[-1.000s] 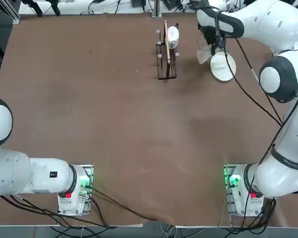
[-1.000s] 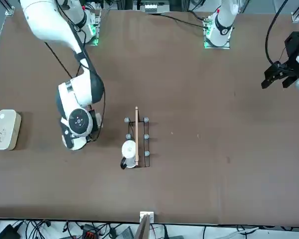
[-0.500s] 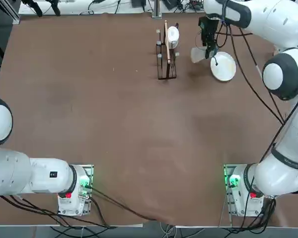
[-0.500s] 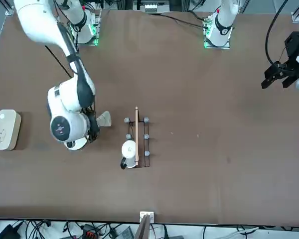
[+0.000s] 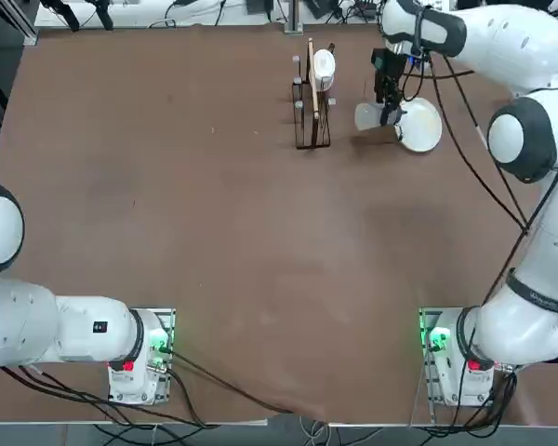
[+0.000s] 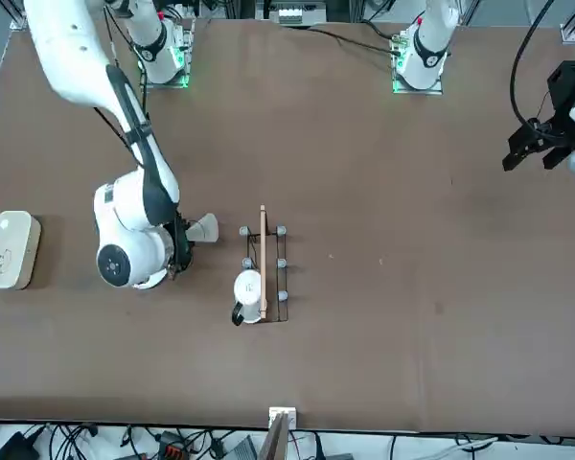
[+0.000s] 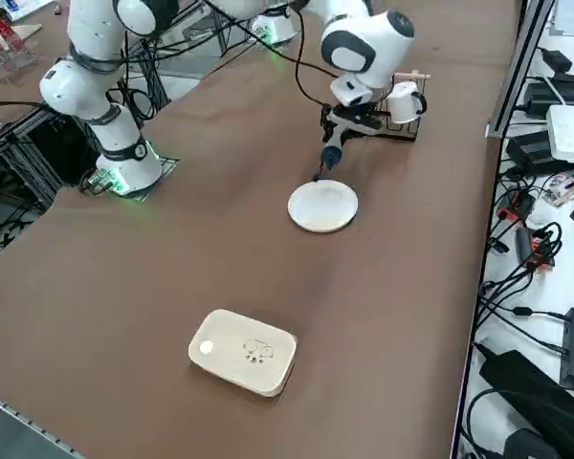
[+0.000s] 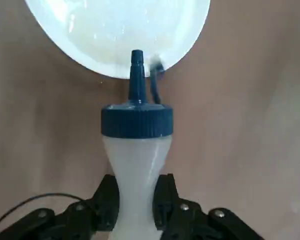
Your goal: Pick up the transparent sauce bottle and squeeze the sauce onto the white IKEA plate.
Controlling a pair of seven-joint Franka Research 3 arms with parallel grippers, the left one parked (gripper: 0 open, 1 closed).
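Brown table top (image 5: 214,232) lies under the white plate (image 7: 323,207), out toward the far edge on the right arm's side, and the see-through sauce bottle (image 8: 137,155) is held tilted just above its edge, its blue cap (image 8: 137,122) and long tip pointing at the plate. The right gripper (image 8: 136,202) has its fingers pinching the bottle's squashed middle. From above, the arm hides the cap, and nobody can tell if sauce is coming out.

No text, labels or numbers can be read anywhere.
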